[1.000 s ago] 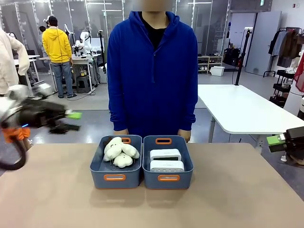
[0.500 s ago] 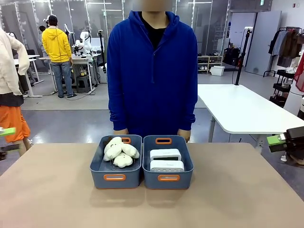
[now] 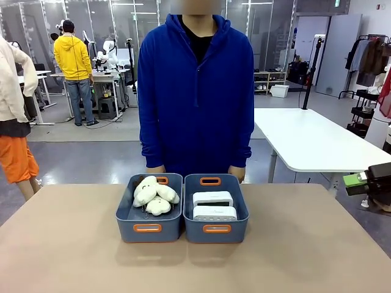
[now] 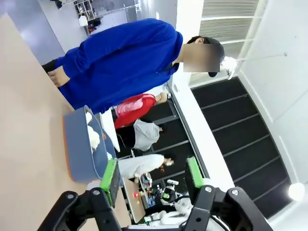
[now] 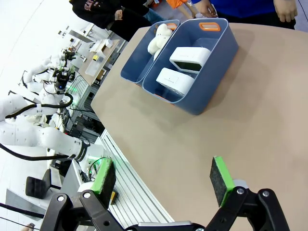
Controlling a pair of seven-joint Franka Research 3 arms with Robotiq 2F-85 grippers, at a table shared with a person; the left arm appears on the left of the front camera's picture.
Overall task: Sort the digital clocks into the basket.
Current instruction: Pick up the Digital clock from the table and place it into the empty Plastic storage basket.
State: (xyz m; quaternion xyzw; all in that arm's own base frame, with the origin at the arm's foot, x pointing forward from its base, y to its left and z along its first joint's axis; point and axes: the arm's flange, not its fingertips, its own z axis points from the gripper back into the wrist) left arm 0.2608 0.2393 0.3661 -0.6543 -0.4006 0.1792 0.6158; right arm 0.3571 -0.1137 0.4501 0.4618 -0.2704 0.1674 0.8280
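Two white digital clocks lie one behind the other in the right-hand blue-grey basket, at the table's middle in front of the person. In the right wrist view both clocks sit inside that basket, well ahead of my right gripper, which is open and holds nothing. From the front, the right gripper hangs off the table's right edge. My left gripper is open and holds nothing, raised away from the table, with the neighbouring basket ahead of it.
The twin basket on the left holds cream plush toys. The person in a blue hoodie stands right behind both baskets, hands at the table's far edge. Bare tan tabletop spreads around the baskets.
My left arm has drawn back out of the front view past the left edge. The right gripper, baskets and clocks have stayed put.
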